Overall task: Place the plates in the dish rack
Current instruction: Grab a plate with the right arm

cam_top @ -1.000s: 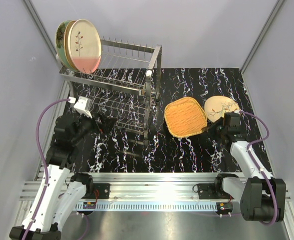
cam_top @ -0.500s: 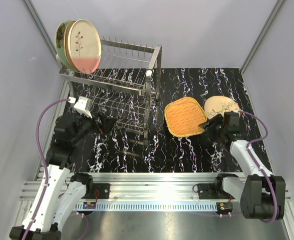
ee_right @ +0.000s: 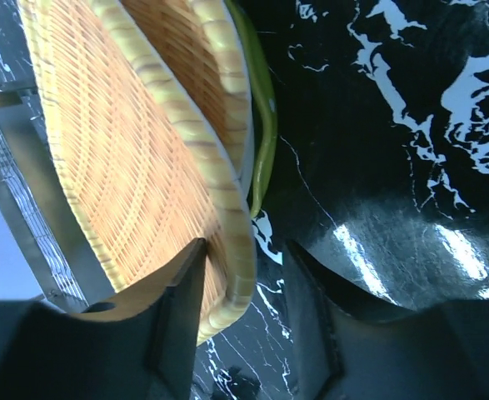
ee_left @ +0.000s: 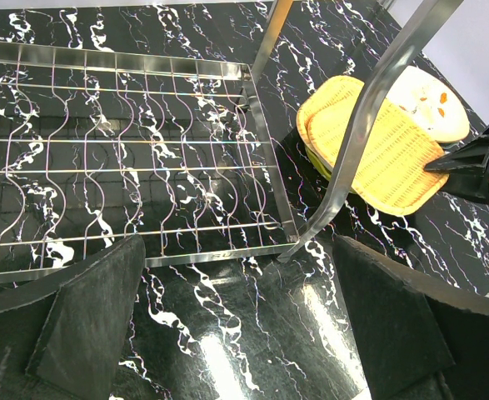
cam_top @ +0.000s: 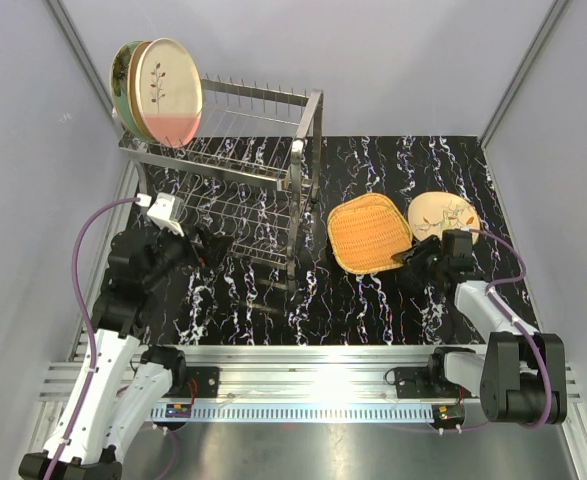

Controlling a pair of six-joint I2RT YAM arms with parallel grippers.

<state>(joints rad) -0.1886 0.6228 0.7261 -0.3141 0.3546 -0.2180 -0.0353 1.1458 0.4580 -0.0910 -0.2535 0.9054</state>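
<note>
**Dish rack** (cam_top: 228, 158): 2-tier wire rack on the black marbled table (cam_top: 373, 300).
- 3 plates upright at the rack's top far-left end: pink-cream plate (cam_top: 170, 92) in front, brown plate in the middle, green plate (cam_top: 120, 75) behind.
- Right of the rack, flat on the table: stacked wicker plates (cam_top: 368, 232) over a lime plate (ee_right: 266, 125); beige floral plate (cam_top: 443, 212) farther right.
- Right gripper (ee_right: 244, 250): unclenched, 1 finger either side of the wicker rim.
- Left gripper (ee_left: 236, 242): spread wide, grasping nothing, facing the rack's lower tier; a rack post crosses its view of the wicker plates.

Three plates (cam_top: 163, 90) in dish rack (cam_top: 243, 190), top left; stacked plates (cam_top: 370, 233) on table (cam_top: 373, 300) to its right.
</note>
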